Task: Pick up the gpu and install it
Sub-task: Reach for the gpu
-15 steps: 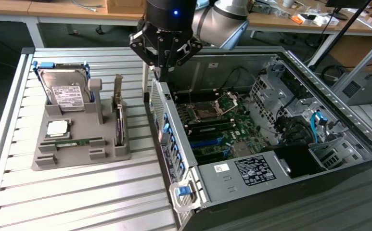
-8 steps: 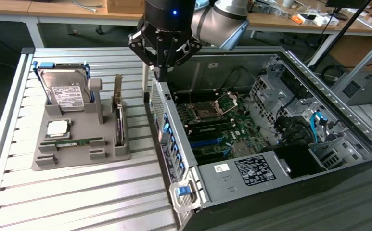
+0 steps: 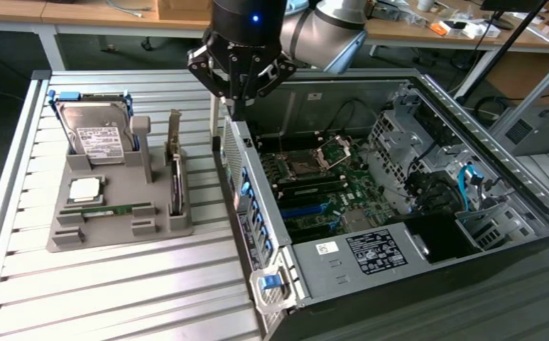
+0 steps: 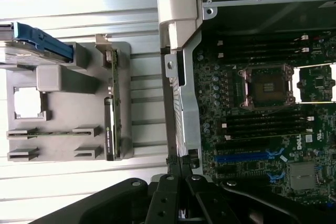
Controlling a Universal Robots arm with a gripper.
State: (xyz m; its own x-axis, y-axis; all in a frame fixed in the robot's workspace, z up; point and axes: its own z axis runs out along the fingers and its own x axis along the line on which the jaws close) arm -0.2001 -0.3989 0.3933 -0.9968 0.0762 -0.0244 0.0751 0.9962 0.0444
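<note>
Black robot gripper (image 4: 181,163) sits closest to the wrist lens, its fingers pressed together on nothing. Exterior view, from its left: silver boxy hard drive with white label (image 3: 101,141), upright in a grey plastic parts holder (image 3: 113,231). On that holder's right edge the gpu (image 3: 175,181), a thin dark-green card with silver bracket, stands on edge, untouched. Gripper (image 3: 238,106) hangs beyond it, over the near wall of the open grey metal computer case (image 3: 243,160), apart from the card. Risk, as judged: a descent here would strike the case wall; an off-centre pinch could tip the thin card or jam it in its slot.
</note>
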